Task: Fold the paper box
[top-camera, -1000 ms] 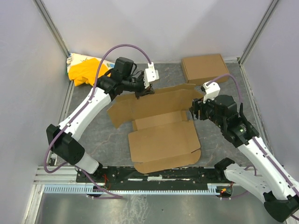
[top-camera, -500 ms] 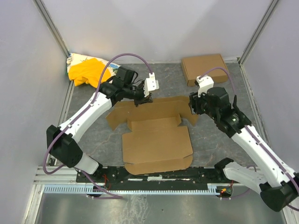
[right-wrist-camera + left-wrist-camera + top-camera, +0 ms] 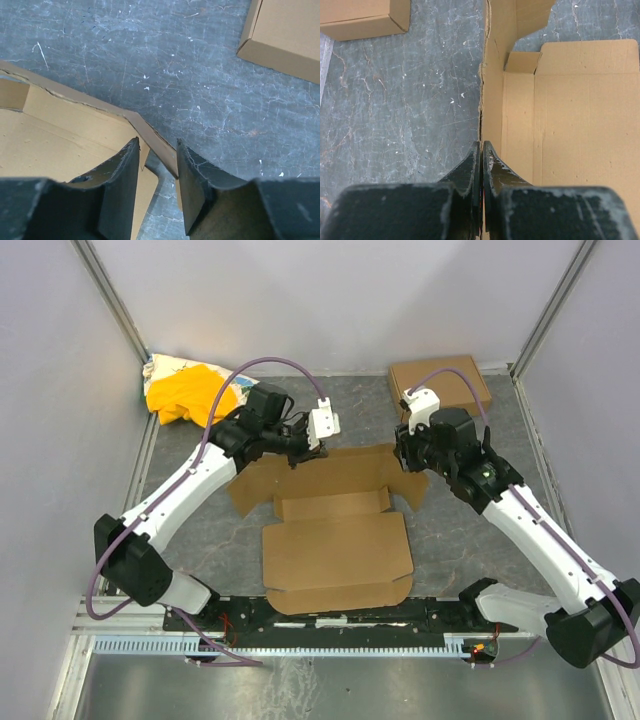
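Txt/labels: none legible from my end, all 3 views. Brands, nos., signs: I can't read any.

Both wrist views' edges cut off the compact box (image 3: 360,17) (paper box (image 3: 580,115) too).

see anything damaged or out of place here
The paper box has a rough, frayed far edge just ahead of the left gripper, which pinches that edge. A yellow-and-white cloth heap lies crumpled in the far left corner, seemingly unrelated to the folding. Nothing else stands out.
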Robot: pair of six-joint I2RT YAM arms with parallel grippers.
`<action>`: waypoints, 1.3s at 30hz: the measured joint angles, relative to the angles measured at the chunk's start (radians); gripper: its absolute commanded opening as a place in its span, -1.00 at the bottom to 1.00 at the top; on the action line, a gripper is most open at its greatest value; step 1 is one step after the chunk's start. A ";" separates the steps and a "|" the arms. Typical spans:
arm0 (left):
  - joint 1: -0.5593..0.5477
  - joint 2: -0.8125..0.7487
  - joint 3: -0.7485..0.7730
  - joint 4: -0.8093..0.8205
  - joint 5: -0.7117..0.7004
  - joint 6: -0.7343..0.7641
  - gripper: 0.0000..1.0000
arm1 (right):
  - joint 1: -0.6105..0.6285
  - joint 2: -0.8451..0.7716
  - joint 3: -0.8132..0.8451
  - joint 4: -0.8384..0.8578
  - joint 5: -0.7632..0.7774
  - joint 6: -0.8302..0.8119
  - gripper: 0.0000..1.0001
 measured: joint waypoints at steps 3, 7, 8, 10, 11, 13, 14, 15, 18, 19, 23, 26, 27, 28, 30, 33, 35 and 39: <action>-0.003 -0.003 -0.010 0.008 -0.005 -0.001 -0.94 | 0.000 0.009 0.016 -0.001 -0.010 -0.005 -0.28; -0.008 -0.004 -0.018 0.025 -0.021 -0.005 -0.94 | -0.001 0.011 0.024 -0.020 -0.039 -0.006 -0.32; -0.008 -0.005 -0.018 0.028 -0.024 -0.009 -0.94 | -0.001 0.014 0.027 -0.027 -0.049 -0.006 -0.33; -0.010 -0.006 -0.021 0.033 -0.029 -0.016 -0.94 | -0.001 0.023 0.032 -0.037 -0.060 -0.004 -0.33; -0.011 -0.006 -0.023 0.037 -0.032 -0.019 -0.94 | -0.001 0.027 0.035 -0.042 -0.064 -0.002 -0.33; -0.014 -0.008 -0.028 0.050 -0.043 -0.031 -0.94 | -0.001 0.041 0.042 -0.056 -0.072 0.006 -0.32; -0.016 -0.010 -0.031 0.056 -0.049 -0.035 -0.93 | -0.001 0.048 0.045 -0.060 -0.074 0.013 -0.32; -0.018 -0.011 -0.033 0.060 -0.053 -0.040 -0.90 | -0.001 0.054 0.048 -0.065 -0.074 0.017 -0.34; -0.021 -0.016 -0.044 0.086 -0.066 -0.058 -0.78 | -0.001 0.074 0.057 -0.087 -0.071 0.037 -0.51; -0.023 -0.018 -0.048 0.097 -0.074 -0.069 -0.74 | -0.001 0.083 0.063 -0.093 -0.069 0.043 -0.56; -0.030 -0.021 -0.066 0.136 -0.091 -0.109 -0.65 | -0.001 0.125 0.100 -0.111 -0.052 0.092 -0.69; -0.037 -0.021 -0.074 0.160 -0.113 -0.139 -0.64 | -0.001 0.167 0.142 -0.137 -0.034 0.133 -0.78; -0.039 -0.021 -0.074 0.165 -0.124 -0.145 -0.64 | -0.001 0.177 0.151 -0.141 -0.028 0.146 -0.82; -0.042 -0.021 -0.075 0.171 -0.131 -0.155 -0.63 | -0.001 0.185 0.158 -0.145 -0.022 0.163 -0.83; -0.048 -0.021 -0.076 0.187 -0.147 -0.177 -0.63 | -0.001 0.190 0.161 -0.150 -0.008 0.198 -0.85; -0.060 -0.020 -0.079 0.204 -0.167 -0.209 -0.63 | -0.001 0.190 0.162 -0.157 0.011 0.263 -0.85; -0.066 -0.019 -0.079 0.211 -0.184 -0.232 -0.65 | -0.001 0.190 0.162 -0.159 0.018 0.303 -0.82; -0.076 -0.013 -0.079 0.219 -0.208 -0.267 -0.68 | -0.001 0.190 0.162 -0.159 0.021 0.369 -0.74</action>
